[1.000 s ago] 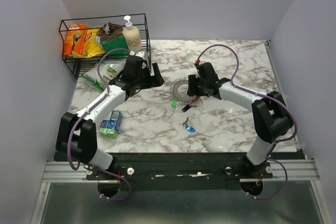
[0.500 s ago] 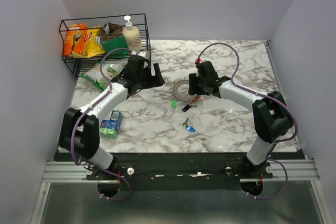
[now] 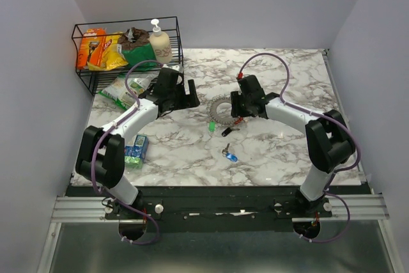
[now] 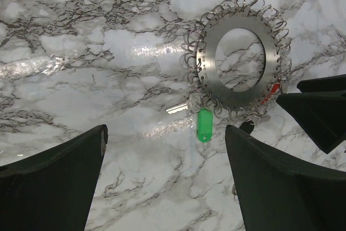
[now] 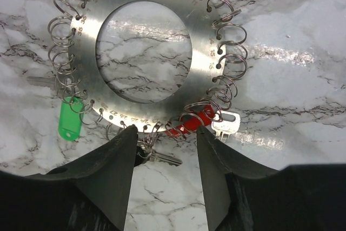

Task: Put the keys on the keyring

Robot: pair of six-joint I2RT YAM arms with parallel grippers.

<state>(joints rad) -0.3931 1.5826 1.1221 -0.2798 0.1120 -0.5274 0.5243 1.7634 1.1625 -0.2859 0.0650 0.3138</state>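
**Keyring** (image 5: 203, 41): flat steel disc with an open centre and small split rings all round the rim. The engraved numerals by the holes were mostly too small to read. It lay flat on the marble table (image 3: 287, 151), mid-table, between the two grippers.

**Keys:**
- Green-tagged key (image 4: 204, 124): at the disc's rim, blade partly under the split rings. Whether it was hooked on could not be told.
- Red-tagged key (image 5: 192, 123): at the near rim among the rings, with a silvery key head just beside it.
- Dark-headed key (image 5: 162, 158): both the blade and the head showed, on the table by the disc's near rim.
- Blue-tagged key (image 3: 230, 156): on the table, apart from the disc, nearer the arm bases.

**Left gripper** (image 4: 167, 187): jaws wide apart and empty, just beside the disc. Its fingers were cut off by the lower edge of its own view.

**Right gripper** (image 5: 166, 131): jaws part-way apart, nothing seen clamped. The tips stood over the rim on either side of the red tag, and contact could not be told.

**Other:**
- Wire basket (image 3: 126, 22): far left corner, holding a pump bottle (image 3: 160, 43) and overlapping packets.
- Blue-green packet (image 3: 135, 150): on the table beside the left arm.
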